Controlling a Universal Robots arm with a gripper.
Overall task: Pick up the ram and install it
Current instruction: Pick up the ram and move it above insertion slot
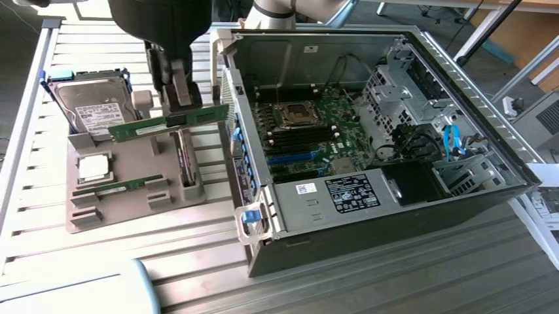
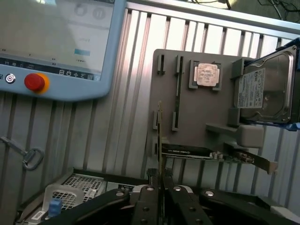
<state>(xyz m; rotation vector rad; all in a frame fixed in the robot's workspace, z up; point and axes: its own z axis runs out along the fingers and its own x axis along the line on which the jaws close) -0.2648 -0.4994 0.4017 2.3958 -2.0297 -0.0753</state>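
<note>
Gripper (image 1: 182,108) clenched on the ram (image 1: 170,125), fingers pinching the stick near its middle, long axis roughly level. In the exterior view the ram hung in the air over the grey tray (image 1: 131,163), apart from it, between the hard drive (image 1: 91,104) and the open computer case (image 1: 297,52). In the wrist view the ram (image 2: 160,136) showed edge-on, sticking straight out from between the closed fingers of the gripper (image 2: 160,180).

Tray sat on the slatted worktop (image 1: 131,248), just beside the case on the exterior view's left. Contents:
- hard drive (image 2: 265,89) at the tray's far corner, propped tilted
- square silver processor (image 1: 93,167) in its pocket near the tray's outer edge
- 1 second green stick (image 1: 118,186) lying in a slot near the front edge
- expansion card (image 1: 183,163) standing on edge along the side nearest the case

Case lay on its side, panel off, motherboard (image 1: 323,124) exposed. Teach pendant (image 2: 56,42) with red stop button (image 2: 35,82) rested on the worktop, apart from the tray.
</note>
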